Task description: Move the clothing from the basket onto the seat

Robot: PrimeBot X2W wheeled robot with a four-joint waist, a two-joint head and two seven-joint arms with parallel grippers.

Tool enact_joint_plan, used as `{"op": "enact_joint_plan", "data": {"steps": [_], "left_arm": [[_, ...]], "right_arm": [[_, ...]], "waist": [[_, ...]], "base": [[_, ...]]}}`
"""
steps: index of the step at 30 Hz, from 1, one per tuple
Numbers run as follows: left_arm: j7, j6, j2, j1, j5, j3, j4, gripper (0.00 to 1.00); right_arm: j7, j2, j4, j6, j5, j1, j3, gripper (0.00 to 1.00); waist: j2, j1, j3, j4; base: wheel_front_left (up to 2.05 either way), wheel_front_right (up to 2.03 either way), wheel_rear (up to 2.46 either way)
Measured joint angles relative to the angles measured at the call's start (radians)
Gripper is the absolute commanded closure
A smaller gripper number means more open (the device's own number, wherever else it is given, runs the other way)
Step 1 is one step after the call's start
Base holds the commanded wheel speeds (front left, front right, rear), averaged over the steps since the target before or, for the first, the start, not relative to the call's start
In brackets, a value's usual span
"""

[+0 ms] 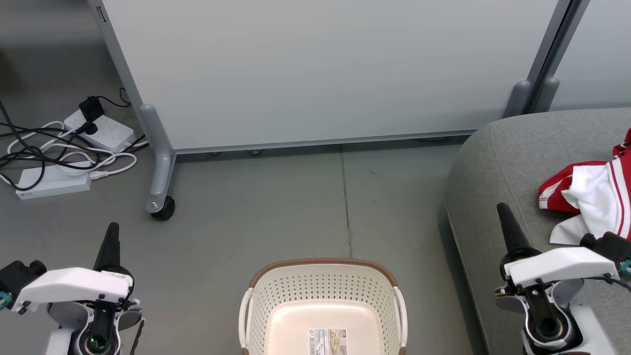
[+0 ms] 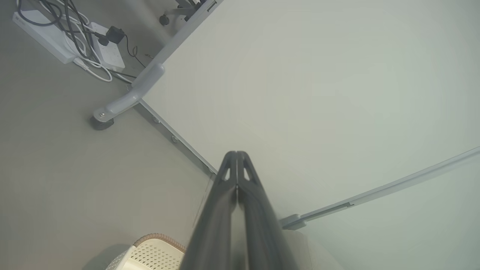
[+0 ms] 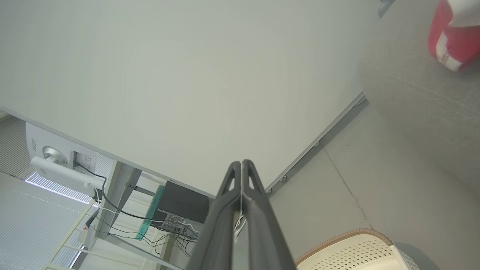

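On rounded grey seat [image 1: 498, 162], crumpled red-white clothing [image 1: 591, 192], perforated cream basket [image 1: 320, 286]

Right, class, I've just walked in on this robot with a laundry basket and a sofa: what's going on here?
Nothing is being handled at this moment. The basket stands on the floor in front of the robot and is empty, with its bottom label showing. The clothing lies in a red and white heap on the seat. The left gripper and right gripper hang either side of the basket, fingers pressed together and holding nothing. The job doesn't look done yet.
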Motion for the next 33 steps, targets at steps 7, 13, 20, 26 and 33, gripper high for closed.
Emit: {"op": "enact_joint_plan", "data": {"steps": [7,13,20,26,33], "left_arm": [[0.026,-0.014,-0.008,-0.025,-0.069,0.028,0.017,1.0],[0.044,-0.024,-0.017,-0.044,-0.119,0.048,0.029,1.0],[0.065,-0.036,-0.023,-0.063,-0.176,0.07,0.04,1.0],[0.082,-0.045,-0.027,-0.084,-0.221,0.088,0.05,1.0],[0.1,-0.055,-0.032,-0.104,-0.27,0.107,0.061,1.0]], "right_arm": [[-0.001,-0.001,0.03,-0.001,0.085,-0.031,0.001,1.0],[-0.001,-0.001,0.051,-0.001,0.145,-0.052,0.001,1.0],[-0.001,-0.002,0.069,-0.001,0.212,-0.075,0.001,1.0],[-0.002,-0.002,0.091,-0.001,0.266,-0.09,0.001,1.0],[-0.003,-0.003,0.11,-0.001,0.326,-0.111,0.001,1.0]], "waist": [[0.0,0.0,0.004,-0.001],[0.0,0.0,0.007,-0.001],[0.0,0.0,0.011,-0.002],[0.0,0.0,0.014,-0.002],[0.0,0.0,0.017,-0.003]], "base": [[0.0,0.0,0.0],[0.0,0.0,0.0],[0.0,0.0,0.0],[0.0,0.0,0.0],[0.0,0.0,0.0]]}}
